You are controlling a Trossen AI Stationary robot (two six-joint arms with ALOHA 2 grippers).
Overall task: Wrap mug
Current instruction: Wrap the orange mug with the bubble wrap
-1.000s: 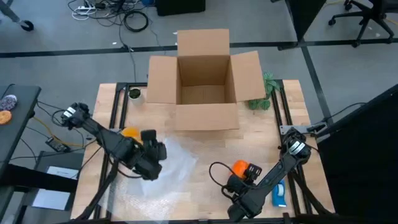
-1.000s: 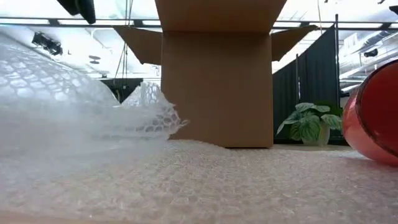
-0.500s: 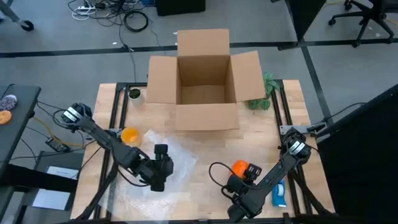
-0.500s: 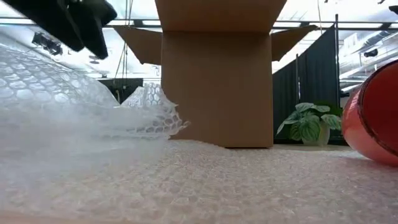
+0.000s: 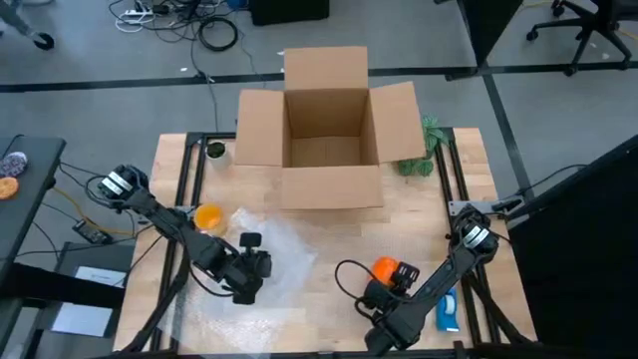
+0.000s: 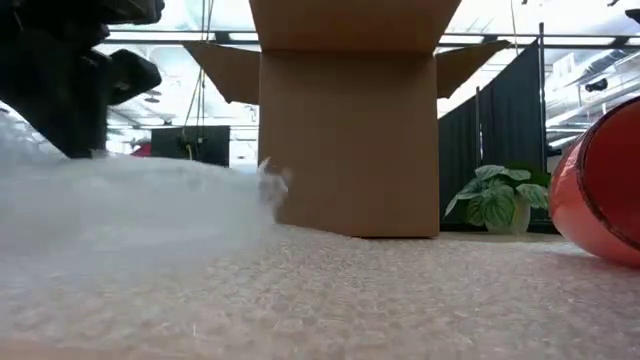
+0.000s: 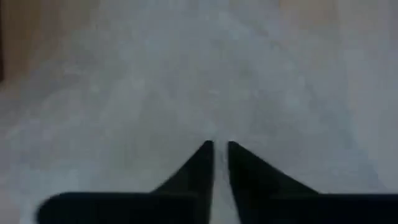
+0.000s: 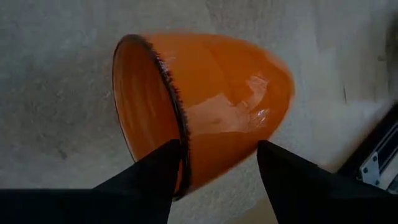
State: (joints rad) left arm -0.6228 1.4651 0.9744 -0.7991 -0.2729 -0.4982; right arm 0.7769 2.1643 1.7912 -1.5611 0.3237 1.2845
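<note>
While the right tool (image 8: 214, 163) stays open above the mug (image 8: 205, 106), the nearly-closed left tool (image 5: 246, 269) has lowered.

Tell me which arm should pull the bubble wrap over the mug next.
Left. Its claw is nearly shut, down on the bubble wrap, probably pinching it. The right claw hovers open over the mug, lying on its side, and isn't steadying it.

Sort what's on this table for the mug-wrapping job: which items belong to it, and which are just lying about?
Belongs to the job:
- mug, on its side below the right gripper's fingers
- bubble wrap, under the left gripper

Lying about:
- open cardboard box
- small plant
- blue-and-white object
- orange disc
</note>
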